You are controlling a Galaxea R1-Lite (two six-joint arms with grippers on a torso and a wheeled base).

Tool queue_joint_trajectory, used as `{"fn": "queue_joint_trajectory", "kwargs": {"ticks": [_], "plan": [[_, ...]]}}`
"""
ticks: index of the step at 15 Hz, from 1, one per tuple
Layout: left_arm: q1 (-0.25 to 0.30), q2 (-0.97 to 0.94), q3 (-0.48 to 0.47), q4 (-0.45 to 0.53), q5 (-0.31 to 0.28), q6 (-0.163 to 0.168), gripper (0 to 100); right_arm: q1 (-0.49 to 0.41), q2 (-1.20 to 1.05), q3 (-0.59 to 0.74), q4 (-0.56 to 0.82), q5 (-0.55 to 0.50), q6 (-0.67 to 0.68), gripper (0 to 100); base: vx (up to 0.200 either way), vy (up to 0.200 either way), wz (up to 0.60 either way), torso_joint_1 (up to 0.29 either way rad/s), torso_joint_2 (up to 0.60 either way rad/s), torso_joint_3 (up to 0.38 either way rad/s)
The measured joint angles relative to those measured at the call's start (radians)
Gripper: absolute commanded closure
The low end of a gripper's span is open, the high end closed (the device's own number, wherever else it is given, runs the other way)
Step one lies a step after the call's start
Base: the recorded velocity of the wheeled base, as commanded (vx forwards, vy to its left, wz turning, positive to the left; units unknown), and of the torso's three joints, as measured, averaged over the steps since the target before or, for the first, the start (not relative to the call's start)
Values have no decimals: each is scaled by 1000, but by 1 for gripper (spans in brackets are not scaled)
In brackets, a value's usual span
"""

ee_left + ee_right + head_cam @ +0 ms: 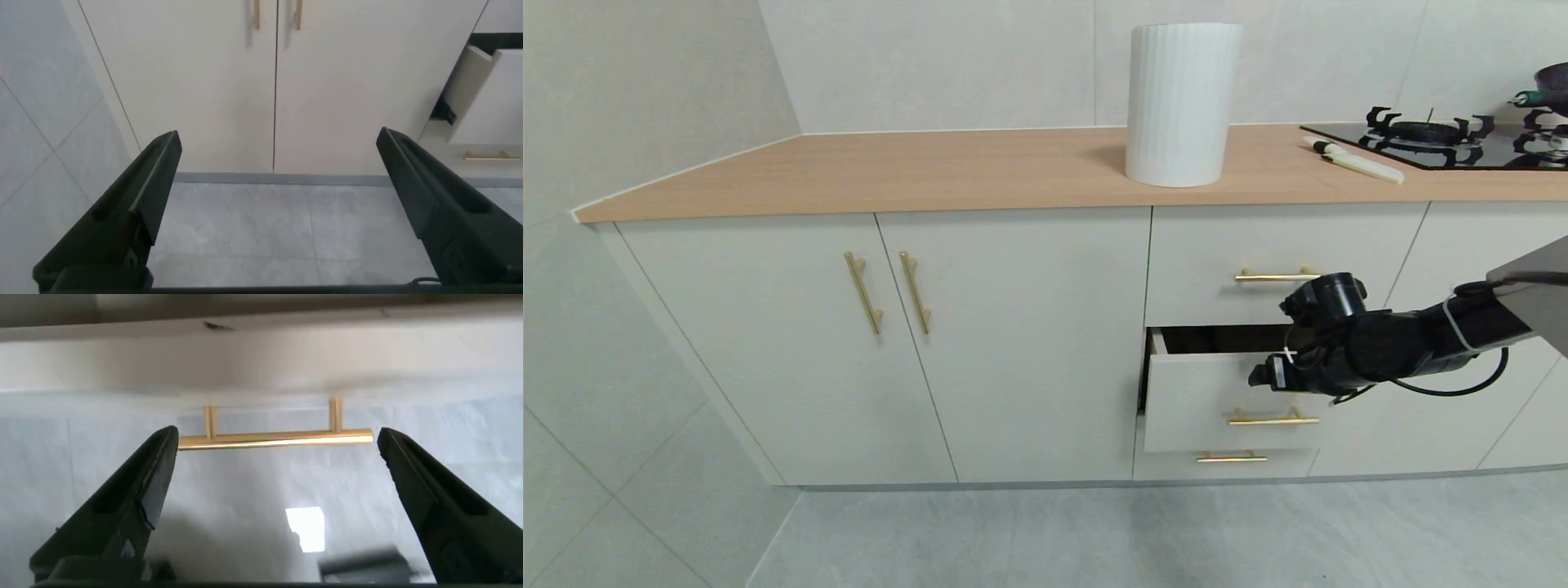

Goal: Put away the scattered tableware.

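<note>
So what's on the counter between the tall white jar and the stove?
In the head view, pale long utensils lie on the wooden counter, right beside the stove. Nearer the white jar the counter is bare.

The pale gold-handled middle drawer [1201,392] is pulled partly out; its narrow dark opening [1217,339] is overhung by the closed top drawer front [1217,245] and partly screened by the black right gripper [1262,377].

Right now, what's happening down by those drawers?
The right gripper is at the middle drawer, which stands partly pulled out; its fingers are open, with the gold handle beyond them, not gripped. The left gripper hangs open above the floor, facing the cupboard doors. A white utensil lies on the countertop beside the hob.
</note>
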Motion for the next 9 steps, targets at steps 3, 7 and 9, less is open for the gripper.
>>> {"fn": "queue_joint_trajectory", "kwargs": {"ticks": [3, 7, 9], "plan": [[0, 0, 0, 0, 0, 0, 0, -2, 35, 21, -176, -54, 14, 0, 0, 0, 0, 0, 0, 0], [0, 0, 0, 0, 0, 0, 0, 0, 95, 31, -359, -111, 14, 0, 0, 0, 0, 0, 0, 0], [0, 0, 0, 0, 0, 0, 0, 0, 122, 32, -464, -149, 14, 0, 0, 0, 0, 0, 0, 0]]}}
